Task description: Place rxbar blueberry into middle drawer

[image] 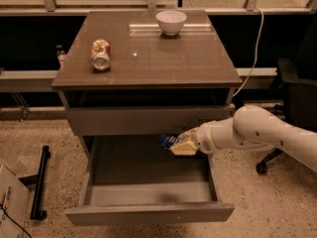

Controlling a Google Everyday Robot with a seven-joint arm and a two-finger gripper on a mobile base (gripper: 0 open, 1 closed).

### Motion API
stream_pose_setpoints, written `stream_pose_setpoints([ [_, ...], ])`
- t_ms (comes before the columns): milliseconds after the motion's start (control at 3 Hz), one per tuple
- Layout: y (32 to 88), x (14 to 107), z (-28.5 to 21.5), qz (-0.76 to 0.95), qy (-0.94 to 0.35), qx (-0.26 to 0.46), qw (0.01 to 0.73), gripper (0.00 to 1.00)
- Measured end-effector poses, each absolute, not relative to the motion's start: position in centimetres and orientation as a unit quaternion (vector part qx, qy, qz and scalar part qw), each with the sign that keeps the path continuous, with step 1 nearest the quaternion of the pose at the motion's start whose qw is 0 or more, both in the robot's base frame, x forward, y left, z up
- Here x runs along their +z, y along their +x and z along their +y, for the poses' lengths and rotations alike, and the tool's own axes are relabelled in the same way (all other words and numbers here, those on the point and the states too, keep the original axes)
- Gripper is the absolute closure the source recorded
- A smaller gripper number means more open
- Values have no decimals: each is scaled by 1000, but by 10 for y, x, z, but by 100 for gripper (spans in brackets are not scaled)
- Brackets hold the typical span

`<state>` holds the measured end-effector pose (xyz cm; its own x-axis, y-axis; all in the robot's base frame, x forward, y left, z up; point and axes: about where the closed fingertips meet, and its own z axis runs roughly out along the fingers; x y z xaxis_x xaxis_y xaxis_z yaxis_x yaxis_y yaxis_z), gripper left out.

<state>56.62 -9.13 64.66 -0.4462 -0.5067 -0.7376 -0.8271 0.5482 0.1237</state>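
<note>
On the cabinet top: I see a drink can (100, 55) lying on its side at the left and a white bowl (171, 22) near the back edge, both well apart from my arm.
Cabinet top (148, 63): brown and glossy, overhanging the closed upper drawer front (143, 121).
Around the cabinet: a black bar (39, 181) lies on the speckled floor at the left, and a chair base (270, 160) stands at the right behind my arm.
Middle drawer (148, 213): pulled fully out, a deep grey-brown box with tall side walls; I see nothing lying inside it.
Gripper (179, 145): reaching in from the right, above the drawer's right rear part, just under the upper drawer front.
Grip: closed on the bar's right end.
Rxbar blueberry (165, 141): dark blue wrapper, sticking out leftward from my gripper, held in the air over the open drawer, not touching its floor.
</note>
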Motion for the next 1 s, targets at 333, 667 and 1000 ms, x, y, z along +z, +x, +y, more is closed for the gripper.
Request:
stream_pose_setpoints([
  [333,571,606,-96,828,-394,237,321,100],
  [667,574,553,-102,845,-371,239,304,100],
  [1000,572,509,-105,857,-351,247,284,100],
])
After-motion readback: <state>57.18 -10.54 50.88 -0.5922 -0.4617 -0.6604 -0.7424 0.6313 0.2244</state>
